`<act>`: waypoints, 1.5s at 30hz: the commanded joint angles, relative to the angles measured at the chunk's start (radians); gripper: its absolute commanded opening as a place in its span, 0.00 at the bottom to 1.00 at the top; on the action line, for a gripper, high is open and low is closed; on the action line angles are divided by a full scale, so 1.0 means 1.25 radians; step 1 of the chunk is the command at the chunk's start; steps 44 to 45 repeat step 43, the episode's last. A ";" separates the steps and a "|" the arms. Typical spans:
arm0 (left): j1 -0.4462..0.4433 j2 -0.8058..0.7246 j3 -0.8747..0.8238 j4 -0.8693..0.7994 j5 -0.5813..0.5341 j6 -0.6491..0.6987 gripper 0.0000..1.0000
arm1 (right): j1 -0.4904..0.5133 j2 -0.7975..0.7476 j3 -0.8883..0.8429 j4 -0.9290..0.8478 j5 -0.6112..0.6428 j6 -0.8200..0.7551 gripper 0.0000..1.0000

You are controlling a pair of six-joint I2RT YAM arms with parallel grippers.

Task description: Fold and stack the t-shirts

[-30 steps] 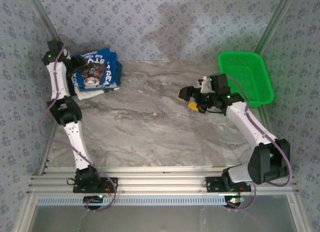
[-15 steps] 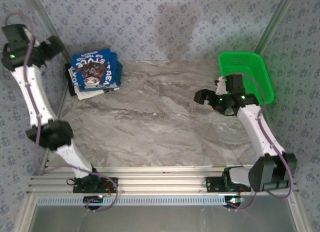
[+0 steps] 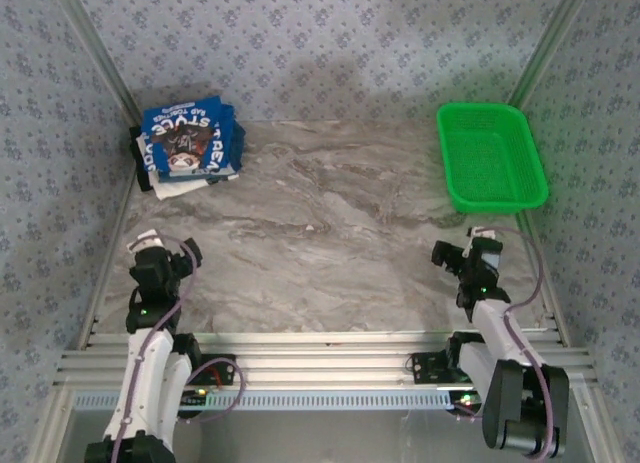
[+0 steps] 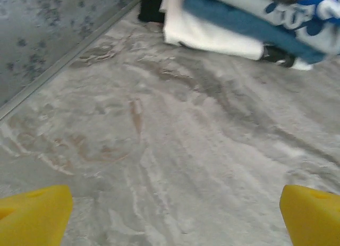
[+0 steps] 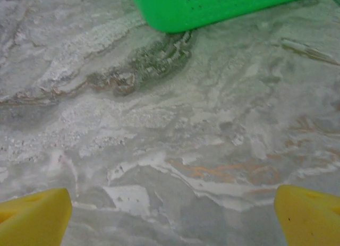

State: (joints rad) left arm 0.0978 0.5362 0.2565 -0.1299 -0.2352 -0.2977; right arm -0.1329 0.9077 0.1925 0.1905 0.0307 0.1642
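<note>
Folded t-shirts (image 3: 187, 148) stacked at ten o'clock; green basket (image 3: 493, 158) at two.
Left gripper (image 4: 170, 219) and right gripper (image 5: 170, 214) both spread wide; the top shirt's white lettering is unreadable.

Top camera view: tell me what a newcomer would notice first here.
The bright green basket at the far right of the table grabs the eye first. Next comes the stack of folded t-shirts in the far left corner, with a blue printed one on top. Both arms sit low at the near edge, the left claw and right claw open above the tabletop.
</note>
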 commanded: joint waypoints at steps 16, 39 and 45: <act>-0.047 0.790 0.033 0.921 0.094 0.171 1.00 | 0.000 0.419 0.094 0.553 -0.091 -0.084 1.00; -0.053 0.799 0.114 0.778 0.137 0.194 1.00 | 0.073 0.496 0.160 0.501 -0.021 -0.146 1.00; -0.053 0.797 0.114 0.778 0.137 0.195 1.00 | 0.074 0.494 0.155 0.509 -0.019 -0.149 1.00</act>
